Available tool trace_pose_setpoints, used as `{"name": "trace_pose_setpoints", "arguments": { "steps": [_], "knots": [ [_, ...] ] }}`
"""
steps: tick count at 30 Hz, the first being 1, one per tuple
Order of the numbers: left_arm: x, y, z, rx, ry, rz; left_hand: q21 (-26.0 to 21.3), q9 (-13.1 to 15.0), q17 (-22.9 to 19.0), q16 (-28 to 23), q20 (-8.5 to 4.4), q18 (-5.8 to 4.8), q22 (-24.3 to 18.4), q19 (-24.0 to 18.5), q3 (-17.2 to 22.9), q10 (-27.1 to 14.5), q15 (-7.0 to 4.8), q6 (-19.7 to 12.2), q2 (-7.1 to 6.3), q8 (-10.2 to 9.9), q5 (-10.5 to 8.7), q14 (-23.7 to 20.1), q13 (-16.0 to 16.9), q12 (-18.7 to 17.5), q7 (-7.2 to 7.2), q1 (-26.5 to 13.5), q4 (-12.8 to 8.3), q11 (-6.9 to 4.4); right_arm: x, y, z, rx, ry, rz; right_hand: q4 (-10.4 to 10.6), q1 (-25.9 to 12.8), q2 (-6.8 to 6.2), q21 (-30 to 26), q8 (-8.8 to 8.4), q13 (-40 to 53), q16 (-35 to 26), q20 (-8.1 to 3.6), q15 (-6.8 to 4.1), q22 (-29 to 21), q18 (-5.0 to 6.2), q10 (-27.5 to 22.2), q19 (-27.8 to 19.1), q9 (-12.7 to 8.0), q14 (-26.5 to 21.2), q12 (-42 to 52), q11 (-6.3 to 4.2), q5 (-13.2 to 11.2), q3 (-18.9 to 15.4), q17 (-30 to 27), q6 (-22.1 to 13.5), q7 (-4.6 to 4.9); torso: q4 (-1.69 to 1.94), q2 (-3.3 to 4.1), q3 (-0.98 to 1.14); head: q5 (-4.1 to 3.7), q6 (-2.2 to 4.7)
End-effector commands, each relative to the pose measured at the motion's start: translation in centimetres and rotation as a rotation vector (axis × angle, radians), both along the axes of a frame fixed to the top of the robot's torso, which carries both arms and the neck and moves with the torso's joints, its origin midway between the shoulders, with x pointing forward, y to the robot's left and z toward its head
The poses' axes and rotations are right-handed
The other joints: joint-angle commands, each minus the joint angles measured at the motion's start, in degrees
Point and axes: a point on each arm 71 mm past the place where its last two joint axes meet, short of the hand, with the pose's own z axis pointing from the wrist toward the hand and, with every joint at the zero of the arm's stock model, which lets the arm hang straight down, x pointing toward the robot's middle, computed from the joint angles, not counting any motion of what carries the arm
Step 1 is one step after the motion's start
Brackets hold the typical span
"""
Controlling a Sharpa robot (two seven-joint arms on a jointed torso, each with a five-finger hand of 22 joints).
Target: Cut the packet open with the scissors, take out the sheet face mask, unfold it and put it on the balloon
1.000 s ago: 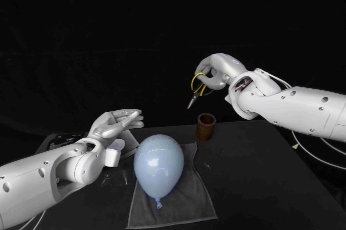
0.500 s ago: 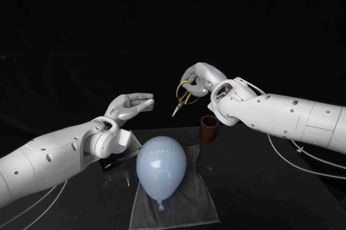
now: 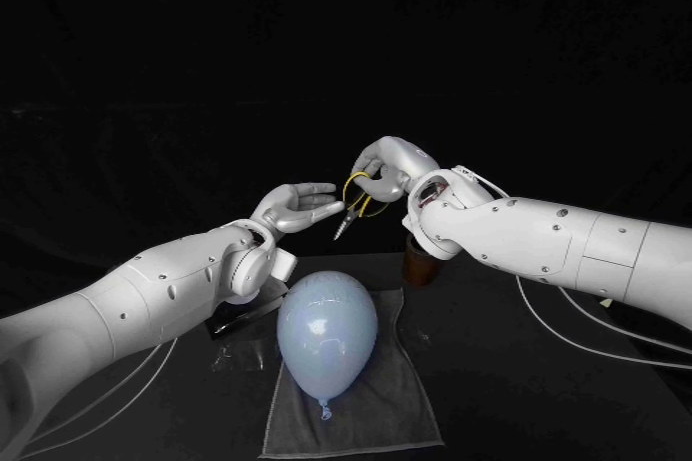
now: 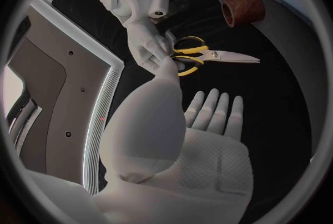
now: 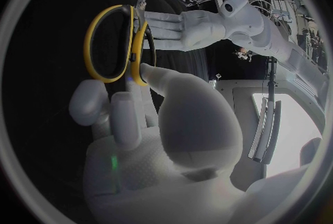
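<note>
Right hand point(image 3: 389, 167): raised above the far half of the table point(image 3: 555, 381), fingers hooked through the yellow loops of the scissors point(image 3: 355, 197) and holding them. Blades look closed, tip angled down toward the table. In the right wrist view, the right hand point(image 5: 135, 146) has a thumb pressed on the inner loop of the scissors point(image 5: 114, 40).

Left hand point(image 3: 299, 205): also raised, just beside the scissors, palm facing the robot, fingers straight and slightly apart, nothing in it. In the left wrist view, the left hand point(image 4: 205, 143) is open below the scissors point(image 4: 208, 57), thumb reaching up near the handles and the right hand point(image 4: 142, 26). Cannot tell whether thumb and handles touch. The right wrist view has the left hand point(image 5: 187, 26) stretched out behind the loops.

Balloon point(image 3: 329, 326): pale blue, lying on a grey cloth point(image 3: 361, 416) toward the front edge of the table, knot pointing to that edge.

Cup point(image 3: 420, 268): brown, upright, behind the balloon toward the far edge, partly hidden by the right arm; open mouth visible in the left wrist view point(image 4: 243, 10).

Dark flat item point(image 3: 240, 322): just left of the balloon, under the left arm. Cannot tell whether this is the packet.
</note>
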Motion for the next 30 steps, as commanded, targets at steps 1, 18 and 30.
{"name": "trace_pose_setpoints", "arguments": {
  "steps": [1,18,30],
  "knots": [
    [0.1,-0.9,-0.4,0.070,0.032,-0.078,-0.4,0.3,0.3,0.4,-0.13,-0.48,-0.1,-0.5,-0.1,1.7,-0.16,0.7,-0.24,0.2,0.13,1.7,0.1,0.6,6.96,0.0,0.0,0.06,0.0,0.2,0.2,0.015,-0.015,0.007,0.1,-0.1,-0.26,0.2,0.33,0.1,0.2,-0.23,-0.44,0.0,-0.16,0.4,0.2,0.0,2.1,-0.3,-0.08,0.0,0.3,0.0,-0.2,-0.09,-0.16,0.02,-0.06,0.04,-0.08],
    [0.4,-3.3,-1.1,0.070,0.108,-0.129,3.2,1.5,3.4,4.4,-0.25,1.38,1.2,11.5,0.7,10.1,-1.62,3.8,3.17,1.8,0.12,17.1,0.5,1.4,6.14,2.0,-0.4,-0.53,0.0,0.5,0.1,0.020,-0.006,0.014,0.1,-0.2,-0.18,0.3,0.39,0.1,0.2,-0.23,-0.42,0.1,-0.17,0.4,0.2,0.1,2.0,-0.4,-0.05,0.1,0.3,-0.1,-0.4,-0.05,-0.21,0.23,-0.02,-0.16,-0.06],
    [0.4,-2.7,-1.0,0.056,0.106,-0.136,4.1,4.8,3.6,5.7,-0.21,2.51,1.5,17.9,0.9,18.0,-3.88,15.3,7.10,6.3,0.13,23.2,0.7,2.8,4.10,5.1,-0.6,-2.97,0.0,0.5,0.1,0.022,-0.007,0.015,0.2,-0.2,-0.17,0.2,0.40,0.1,0.2,-0.23,-0.42,0.0,-0.15,0.4,0.2,0.1,2.0,-0.4,-0.04,0.1,0.3,-0.2,-0.4,-0.04,-0.20,0.15,-0.06,-0.59,-0.51]
  ]
}}
